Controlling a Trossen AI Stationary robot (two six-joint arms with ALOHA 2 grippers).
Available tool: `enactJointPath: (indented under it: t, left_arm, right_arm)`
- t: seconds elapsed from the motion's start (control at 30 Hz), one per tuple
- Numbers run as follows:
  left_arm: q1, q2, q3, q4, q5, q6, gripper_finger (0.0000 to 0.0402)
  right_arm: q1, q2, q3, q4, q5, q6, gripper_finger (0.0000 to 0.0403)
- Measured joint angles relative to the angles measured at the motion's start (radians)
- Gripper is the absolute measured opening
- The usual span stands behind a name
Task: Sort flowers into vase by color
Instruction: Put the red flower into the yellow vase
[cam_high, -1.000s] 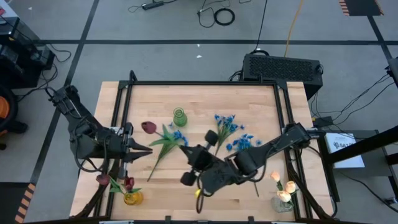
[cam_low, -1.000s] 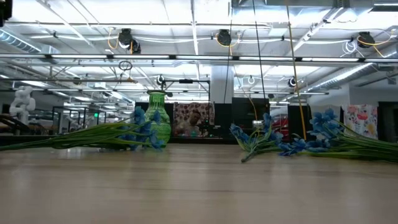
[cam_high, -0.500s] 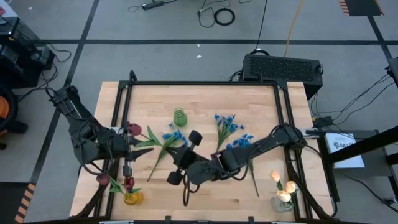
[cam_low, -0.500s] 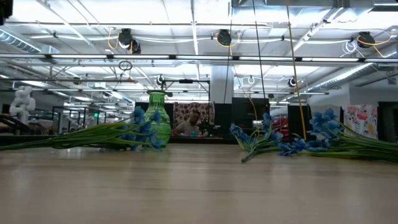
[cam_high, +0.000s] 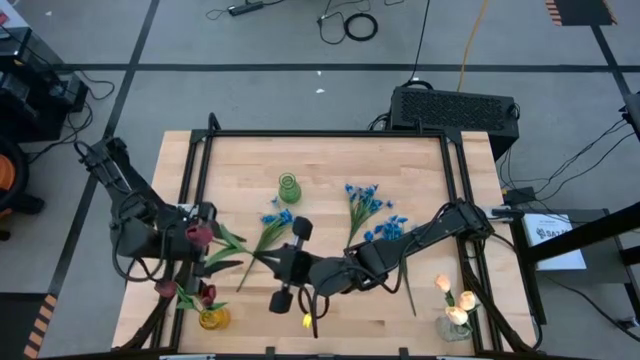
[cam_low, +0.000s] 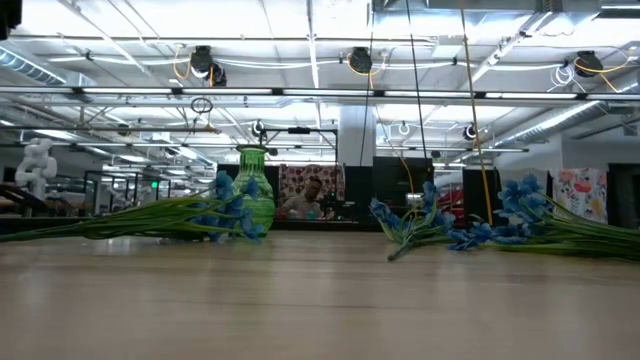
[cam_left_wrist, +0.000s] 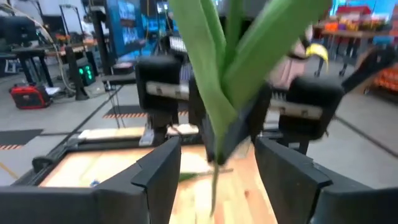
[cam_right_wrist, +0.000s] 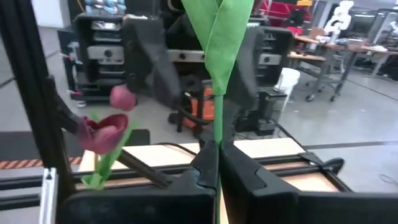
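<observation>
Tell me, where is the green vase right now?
In the high view the green vase stands upright at the far middle of the table, a bit left of centre, with blue flowers lying just in front of it.

**Red tulip carried toward the left edge; right tool moves in**

The dark red tulip (cam_high: 198, 233) has travelled from beside the green vase, a second ago, toward the tabletop's left side, and now sits just by the left tool (cam_high: 212, 252). That tool's fingers (cam_left_wrist: 155, 171), nearly together a second ago, now stand apart, with the green stem (cam_left_wrist: 214, 134) between them.

The right tool (cam_high: 262, 258) has swung from the tabletop's front middle leftward and toward the left arm. Its jaws are pinched on the stem (cam_right_wrist: 217, 106), as before. The stem's leaves have shifted left with the bloom.
</observation>
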Motion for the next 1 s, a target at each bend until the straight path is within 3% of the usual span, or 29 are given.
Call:
enactJointPath:
  t: [0.17, 0.5, 1.0]
  left_arm:
    - [0.0, 0.032, 0.0, 0.088, 0.001, 0.057, 0.0214]
    - [0.024, 0.05, 0.0, 0.103, 0.011, 0.071, 0.0202]
    - [0.023, 0.05, 0.0, 0.101, 0.031, 0.096, 0.0048]
  right_arm:
    - [-0.001, 0.007, 0.0, 0.022, -0.014, -0.001, 0.0]
    - [-0.002, 0.007, 0.0, 0.024, -0.013, -0.021, 0.0]
    - [-0.002, 0.007, 0.0, 0.023, -0.013, -0.023, 0.0]
